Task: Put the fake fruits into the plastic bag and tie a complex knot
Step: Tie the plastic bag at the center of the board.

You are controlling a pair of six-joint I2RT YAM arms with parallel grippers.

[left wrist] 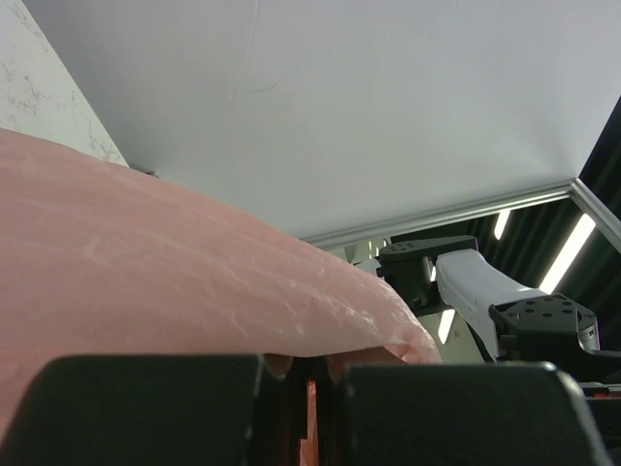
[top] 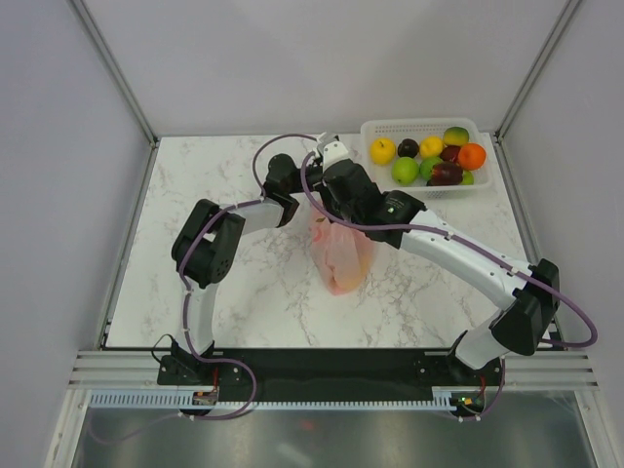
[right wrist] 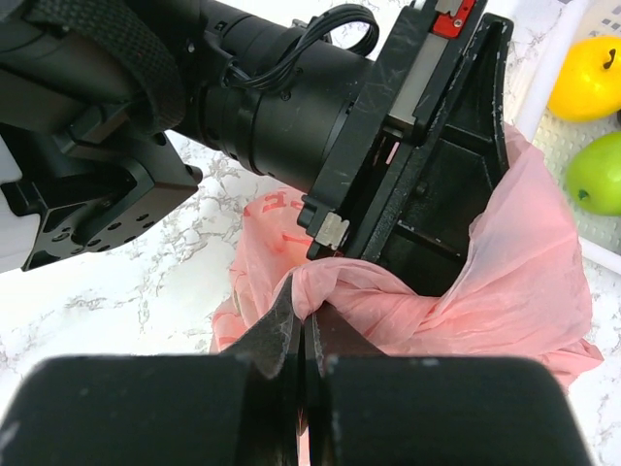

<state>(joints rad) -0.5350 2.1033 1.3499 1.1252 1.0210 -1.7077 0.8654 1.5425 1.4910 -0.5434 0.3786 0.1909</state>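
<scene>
Where it stands on the white marbled surface, the thin translucent pink plastic bag is crumpled, top gathered. Only the right wrist view shows the right gripper jaws clamped on its twisted bunch; the left gripper jaws pinch pink film likewise. Bag well apart from near and left edges; white lattice basket of glossy fruits far-right.

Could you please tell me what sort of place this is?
Probably a robotics lab cell: a marble-patterned table walled by white panels on aluminium framing, two arms bolted at its near edge.
</scene>
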